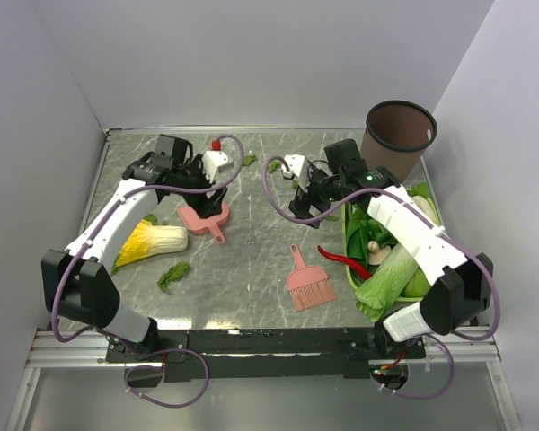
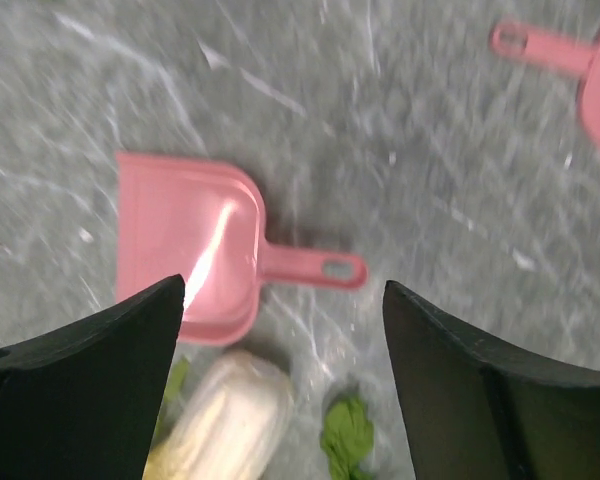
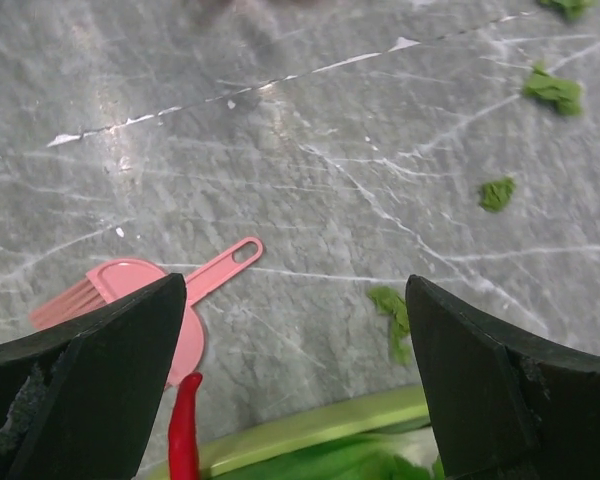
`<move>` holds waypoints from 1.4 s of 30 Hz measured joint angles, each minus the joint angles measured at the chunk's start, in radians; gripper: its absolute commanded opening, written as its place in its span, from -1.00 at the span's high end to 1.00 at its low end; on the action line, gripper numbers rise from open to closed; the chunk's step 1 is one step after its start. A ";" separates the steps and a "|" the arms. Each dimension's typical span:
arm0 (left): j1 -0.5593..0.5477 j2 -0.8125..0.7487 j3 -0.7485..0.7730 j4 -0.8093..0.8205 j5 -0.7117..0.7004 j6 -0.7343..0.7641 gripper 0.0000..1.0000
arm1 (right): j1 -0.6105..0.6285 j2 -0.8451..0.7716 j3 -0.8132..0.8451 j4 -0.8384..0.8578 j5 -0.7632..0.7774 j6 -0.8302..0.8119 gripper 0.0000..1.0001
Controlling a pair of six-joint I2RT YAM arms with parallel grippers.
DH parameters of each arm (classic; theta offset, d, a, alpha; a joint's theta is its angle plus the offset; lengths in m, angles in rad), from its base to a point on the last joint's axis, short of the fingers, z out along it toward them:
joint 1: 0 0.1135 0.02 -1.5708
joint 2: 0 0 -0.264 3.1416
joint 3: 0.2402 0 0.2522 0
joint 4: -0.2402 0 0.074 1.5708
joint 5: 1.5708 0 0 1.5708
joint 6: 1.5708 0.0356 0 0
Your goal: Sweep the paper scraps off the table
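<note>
Dark-green paper scraps lie on the grey marble table [image 1: 251,260]: one [image 1: 172,275] near the front left, several further back. My left gripper [image 1: 212,186] is open and empty, well above the pink dustpan [image 1: 205,218]. The left wrist view shows that dustpan [image 2: 190,245] and one scrap [image 2: 348,436] between the open fingers. My right gripper [image 1: 311,194] is open and empty, above bare table. The right wrist view shows the pink brush [image 3: 130,298] and scraps [image 3: 392,310] [image 3: 496,192] [image 3: 552,88].
A yellow-and-white cabbage [image 1: 153,241] lies at the left. The pink brush [image 1: 308,285] lies front centre. A green tray [image 1: 349,235] with leafy vegetables and a red chili [image 1: 341,259] is at the right. A brown bin [image 1: 400,135] stands back right. A metal rail [image 1: 278,337] runs along the near edge.
</note>
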 measured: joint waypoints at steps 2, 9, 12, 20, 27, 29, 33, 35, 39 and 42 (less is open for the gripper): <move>0.000 -0.001 -0.024 -0.041 -0.021 0.038 -0.64 | 0.007 0.027 -0.002 0.002 -0.009 -0.019 -0.69; 0.012 -0.043 -0.168 -0.037 -0.117 -0.015 -0.66 | 0.069 0.172 -0.001 0.008 -0.008 -0.077 -0.36; 0.056 -0.044 -0.196 -0.027 -0.127 -0.085 -0.64 | 0.080 0.239 0.002 0.006 -0.006 -0.103 -0.23; 0.119 -0.040 -0.197 0.016 -0.092 -0.211 -0.62 | 0.085 0.393 0.006 0.005 0.054 -0.148 0.01; 0.128 -0.035 -0.197 0.016 -0.036 -0.278 -0.62 | 0.087 0.464 0.017 -0.011 0.128 -0.178 -0.12; 0.129 -0.035 -0.197 0.016 -0.035 -0.288 -0.62 | 0.088 0.481 0.034 -0.026 0.143 -0.166 -0.23; 0.132 -0.029 -0.182 0.013 -0.035 -0.301 -0.62 | 0.095 0.499 0.076 -0.053 0.226 -0.051 -0.38; 0.135 -0.021 -0.167 0.013 -0.031 -0.306 -0.62 | 0.096 0.517 0.139 -0.106 0.248 0.056 -0.37; 0.142 0.002 -0.154 0.016 -0.020 -0.315 -0.62 | 0.097 0.547 0.245 -0.175 0.222 0.269 -0.36; 0.144 0.018 -0.151 0.016 -0.020 -0.322 -0.62 | 0.106 0.544 0.218 -0.192 0.208 0.366 -0.30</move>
